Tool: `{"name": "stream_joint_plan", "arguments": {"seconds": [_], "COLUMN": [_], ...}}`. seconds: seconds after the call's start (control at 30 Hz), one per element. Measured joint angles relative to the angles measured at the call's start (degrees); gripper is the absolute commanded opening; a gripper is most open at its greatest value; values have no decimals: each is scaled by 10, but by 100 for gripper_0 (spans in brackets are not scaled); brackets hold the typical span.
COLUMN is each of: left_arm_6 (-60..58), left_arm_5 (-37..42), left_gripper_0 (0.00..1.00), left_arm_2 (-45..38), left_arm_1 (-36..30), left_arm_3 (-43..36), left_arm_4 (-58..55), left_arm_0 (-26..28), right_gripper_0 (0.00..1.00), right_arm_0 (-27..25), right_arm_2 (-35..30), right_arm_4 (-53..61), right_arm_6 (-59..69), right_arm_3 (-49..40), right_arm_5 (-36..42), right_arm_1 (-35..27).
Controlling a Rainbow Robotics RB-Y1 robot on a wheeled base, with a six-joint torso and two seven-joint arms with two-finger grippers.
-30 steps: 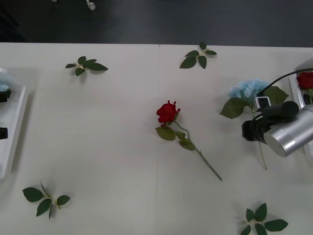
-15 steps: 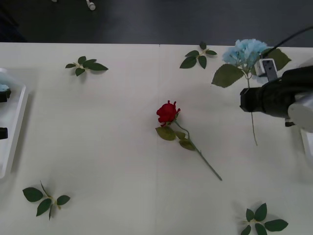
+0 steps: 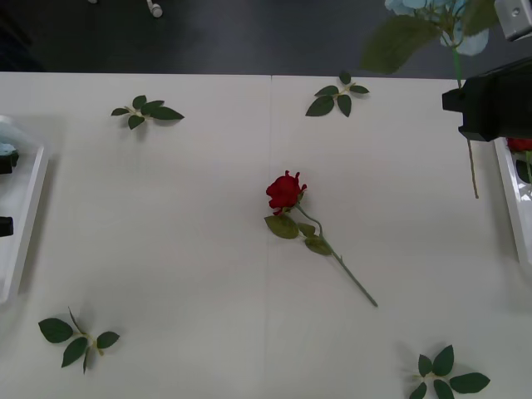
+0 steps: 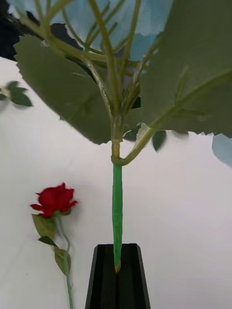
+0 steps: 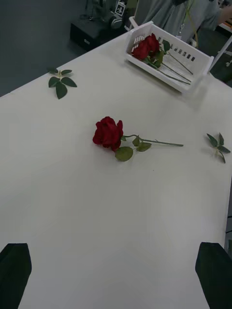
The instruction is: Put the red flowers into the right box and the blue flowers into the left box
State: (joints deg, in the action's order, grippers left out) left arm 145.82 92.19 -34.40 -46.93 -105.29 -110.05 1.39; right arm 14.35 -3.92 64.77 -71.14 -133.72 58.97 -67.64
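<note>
- Left box (image 3: pixel 23 218) at left edge of front view; a pale blue bloom (image 3: pixel 7 150) lies inside at its top corner; contents otherwise cut off.
- Left gripper (image 5: pixel 116 270): fingers spread wide at the corners of its wrist view, holding nothing, above bare table (image 3: pixel 166 249).
- Single red rose (image 3: pixel 285 191) lying at table centre, stem trailing to lower right.
- Right gripper (image 3: pixel 497 104), upper right of front view, clenched on blue flower (image 3: pixel 432 25) stem (image 4: pixel 117 212); bloom lifted above table.
- Right box (image 5: pixel 169 55) holds red roses (image 5: pixel 147 47).
</note>
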Motion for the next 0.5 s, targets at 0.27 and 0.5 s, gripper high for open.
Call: {"name": "stream_joint_plan", "arguments": {"seconds": [0.27, 0.5], "left_arm_6": [0, 0], "left_arm_5": [4, 3], "left_gripper_0": [100, 100], "left_arm_2": [10, 34], "left_arm_1": [18, 21], "left_arm_3": [6, 8], "left_arm_4": [-10, -37], "left_arm_0": [19, 23], "right_gripper_0": [0, 0], "right_arm_0": [-123, -70], "right_arm_2": [3, 231], "right_arm_4": [-27, -180], "right_arm_6": [-87, -168], "right_arm_3": [-62, -31], "right_arm_5": [-204, -362], "right_arm_1": [19, 108]}}
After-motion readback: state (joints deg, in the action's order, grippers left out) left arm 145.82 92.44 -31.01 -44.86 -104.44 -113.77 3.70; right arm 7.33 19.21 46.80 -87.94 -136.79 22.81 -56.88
